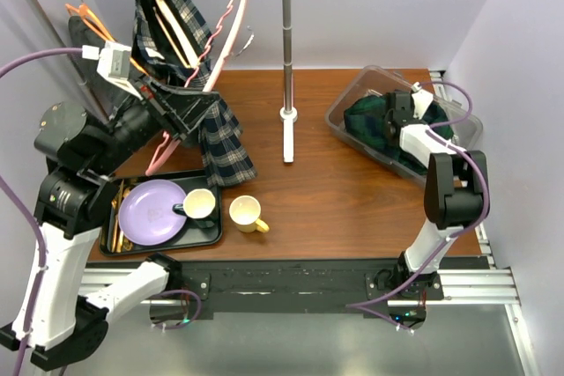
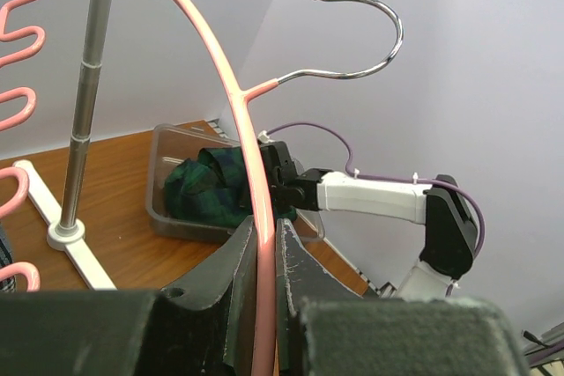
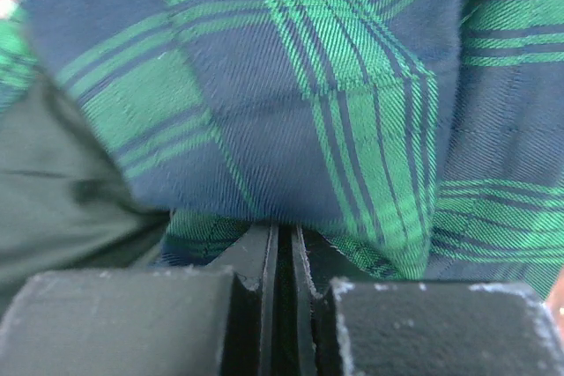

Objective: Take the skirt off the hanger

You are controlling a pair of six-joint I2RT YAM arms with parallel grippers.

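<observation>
- A black tray (image 1: 109, 222) with a lilac plate (image 1: 145, 213) sits at the brown wooden worktop's (image 1: 335, 200) left front.
- The left fingers (image 2: 231, 292) are clamped shut on a pink wire hanger (image 2: 254, 173).
- The dark checked garment (image 1: 225, 143) hangs from another hanger, its hem reaching the worktop behind the tray.
- The right fingers (image 3: 249, 261) are closed almost together against green tartan cloth (image 3: 291, 85) in a clear plastic tub (image 1: 348, 107); whether they pinch it cannot be told.

Overhead and left-wrist views share the bin (image 1: 345, 105).
</observation>
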